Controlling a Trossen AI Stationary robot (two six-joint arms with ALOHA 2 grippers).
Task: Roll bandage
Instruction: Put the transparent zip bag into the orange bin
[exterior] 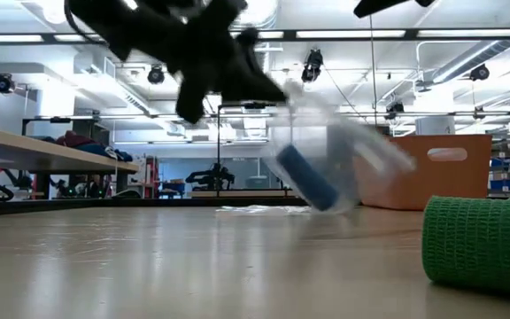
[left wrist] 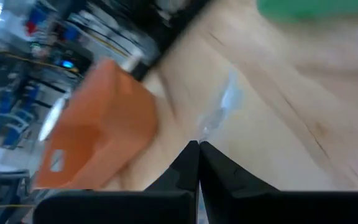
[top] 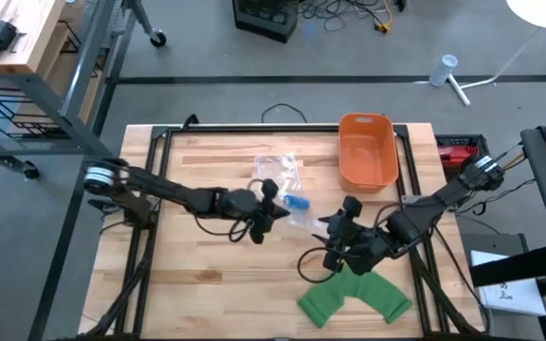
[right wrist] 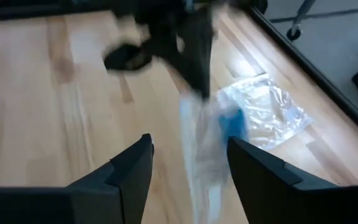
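Green bandage (top: 354, 296) and clear bag (exterior: 335, 168) show no legible writing.

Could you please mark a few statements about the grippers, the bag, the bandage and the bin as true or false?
1. The left gripper is shut on the clear plastic bag, lifting it off the table. True.
2. The green bandage lies inside the orange bin. False: it lies on the table's near edge, outside the bin.
3. The right gripper is open. True.
4. The right gripper holds the green bandage. False: its fingers are empty, facing the hanging bag.
5. A second clear wrapper lies flat on the table. True.
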